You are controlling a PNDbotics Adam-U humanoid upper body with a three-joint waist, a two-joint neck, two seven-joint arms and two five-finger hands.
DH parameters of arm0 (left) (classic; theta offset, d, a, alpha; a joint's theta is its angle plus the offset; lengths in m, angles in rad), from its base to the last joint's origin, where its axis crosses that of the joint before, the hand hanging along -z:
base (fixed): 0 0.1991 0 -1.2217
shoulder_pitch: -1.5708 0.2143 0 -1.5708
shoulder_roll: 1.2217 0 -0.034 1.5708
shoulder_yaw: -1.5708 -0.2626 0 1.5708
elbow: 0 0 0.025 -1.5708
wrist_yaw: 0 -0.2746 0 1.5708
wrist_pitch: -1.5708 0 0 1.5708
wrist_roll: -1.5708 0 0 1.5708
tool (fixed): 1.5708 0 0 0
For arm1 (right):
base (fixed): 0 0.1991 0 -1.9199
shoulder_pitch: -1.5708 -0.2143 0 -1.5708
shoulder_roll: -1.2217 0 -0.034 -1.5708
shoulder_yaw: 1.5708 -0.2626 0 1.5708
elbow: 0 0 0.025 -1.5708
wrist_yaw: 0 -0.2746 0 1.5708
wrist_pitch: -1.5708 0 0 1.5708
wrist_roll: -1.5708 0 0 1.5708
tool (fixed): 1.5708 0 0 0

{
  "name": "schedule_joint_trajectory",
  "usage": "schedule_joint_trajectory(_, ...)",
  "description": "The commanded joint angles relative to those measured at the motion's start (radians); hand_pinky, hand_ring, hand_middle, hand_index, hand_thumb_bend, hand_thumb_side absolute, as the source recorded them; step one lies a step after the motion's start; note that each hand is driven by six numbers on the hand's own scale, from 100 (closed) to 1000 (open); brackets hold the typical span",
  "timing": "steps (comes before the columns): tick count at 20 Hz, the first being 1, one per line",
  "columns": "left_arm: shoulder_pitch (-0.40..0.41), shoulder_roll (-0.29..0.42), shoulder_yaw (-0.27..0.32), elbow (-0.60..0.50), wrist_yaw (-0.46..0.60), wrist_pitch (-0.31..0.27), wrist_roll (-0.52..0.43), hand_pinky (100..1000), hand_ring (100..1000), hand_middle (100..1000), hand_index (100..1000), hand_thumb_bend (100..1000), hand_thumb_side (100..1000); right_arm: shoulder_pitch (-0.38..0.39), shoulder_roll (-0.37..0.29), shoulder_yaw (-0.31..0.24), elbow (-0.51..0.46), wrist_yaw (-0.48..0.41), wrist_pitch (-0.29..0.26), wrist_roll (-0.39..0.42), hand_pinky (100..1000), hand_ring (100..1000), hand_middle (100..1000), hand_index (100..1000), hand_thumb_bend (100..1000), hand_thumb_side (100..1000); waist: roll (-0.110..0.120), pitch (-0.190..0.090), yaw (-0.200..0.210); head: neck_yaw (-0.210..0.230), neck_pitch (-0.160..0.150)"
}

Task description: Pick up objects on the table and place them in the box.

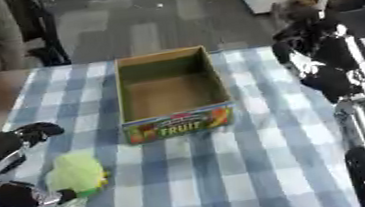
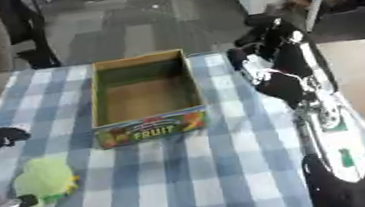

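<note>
So the green plush thing is sitting on the checked tablecloth at the near left, off to the left of and closer than the cardboard fruit box, which looks empty from here. The left hand is right on it — one finger reaches over just above the toy, another part with curled fingers is down at its lower left edge touching it, so the toy lies just right of the hand, between its fingers. I'd call it open over the toy but can't say it's actually got it yet. From there the box is up and to the right, a short carry.

The right hand is up beside the box's right wall, well apart from the toy, holding nothing — its fingers are a dark blur so I can't tell if they're straight or curled.

Toy's shape is mushy, can't make out a long axis, and the left hand is partly cut off by the frame edge
</note>
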Motion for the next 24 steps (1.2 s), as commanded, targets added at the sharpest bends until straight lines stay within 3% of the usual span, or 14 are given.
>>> schedule_joint_trajectory(1, -0.026, 0.039, -0.012, 0.024, -0.007, -0.015, -0.019, 778, 838, 900, 947, 698, 638, -0.018, -0.011, 0.003, -0.011, -0.008, -0.002, 0.004, 568, 629, 500, 720, 411, 100, 0.003, -0.015, -0.001, 0.005, -0.001)
schedule_joint_trajectory(9, -0.039, 0.067, -0.054, 0.078, -0.045, -0.048, -0.062, 780, 832, 882, 935, 790, 697, -0.02, -0.01, 0.003, -0.008, -0.008, -0.003, 0.005, 568, 629, 500, 720, 411, 100, 0.0, -0.015, -0.001, 0.008, -0.001)
schedule_joint_trajectory(16, -0.04, 0.066, -0.072, 0.108, -0.077, -0.065, -0.073, 756, 791, 839, 902, 784, 663, -0.022, -0.011, 0.003, -0.007, -0.008, -0.004, 0.006, 568, 629, 500, 720, 411, 100, -0.001, -0.014, -0.002, 0.008, -0.001)
schedule_joint_trajectory(18, -0.041, 0.064, -0.074, 0.111, -0.079, -0.067, -0.071, 737, 764, 808, 885, 762, 622, -0.022, -0.011, 0.003, -0.006, -0.009, -0.004, 0.006, 569, 629, 500, 721, 411, 100, -0.001, -0.013, -0.002, 0.008, -0.002)
schedule_joint_trajectory(21, -0.042, 0.059, -0.073, 0.11, -0.073, -0.06, -0.042, 679, 681, 738, 831, 667, 383, -0.021, -0.01, 0.004, -0.007, -0.009, -0.004, 0.007, 569, 629, 500, 721, 411, 100, 0.0, -0.013, -0.002, 0.007, -0.002)
schedule_joint_trajectory(24, -0.041, 0.056, -0.072, 0.111, -0.063, -0.041, 0.009, 646, 634, 698, 804, 588, 364, -0.021, -0.011, 0.003, -0.006, -0.009, -0.004, 0.007, 569, 630, 500, 721, 411, 100, 0.0, -0.013, -0.003, 0.007, -0.002)
